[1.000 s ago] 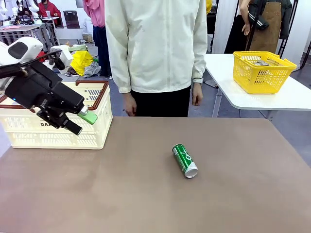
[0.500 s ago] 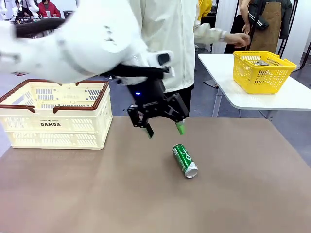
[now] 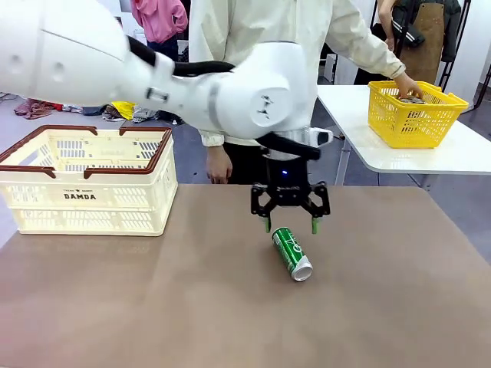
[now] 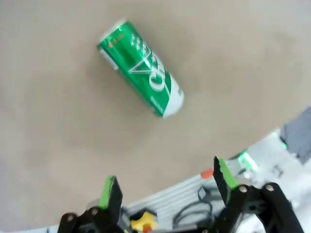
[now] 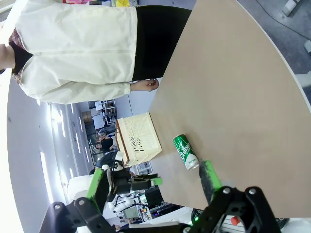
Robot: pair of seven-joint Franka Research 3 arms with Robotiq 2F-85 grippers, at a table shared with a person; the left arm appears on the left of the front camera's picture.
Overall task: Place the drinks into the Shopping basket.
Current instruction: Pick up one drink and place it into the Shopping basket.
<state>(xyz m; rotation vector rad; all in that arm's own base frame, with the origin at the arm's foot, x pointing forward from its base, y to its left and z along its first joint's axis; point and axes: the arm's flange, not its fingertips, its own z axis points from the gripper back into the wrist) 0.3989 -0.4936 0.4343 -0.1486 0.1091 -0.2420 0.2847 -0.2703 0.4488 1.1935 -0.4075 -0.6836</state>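
Observation:
A green drink can lies on its side mid-table, silver top toward the robot's side. My left gripper hangs open well above the table, still short of the can, green pads pointing down. In the left wrist view the can lies ahead of the left gripper, with nothing between its fingers. The cream Shopping basket, brown-rimmed and marked DAMDA, stands at the table's left. My right gripper is open, well away from the can and the basket.
A person in a pale jacket stands at the far edge, one hand in a yellow basket on a white side table. The brown table is bare around the can.
My left arm has swung from over the Shopping basket rightward toward the can, its gripper staying open. The person has reached a hand over to the yellow basket.

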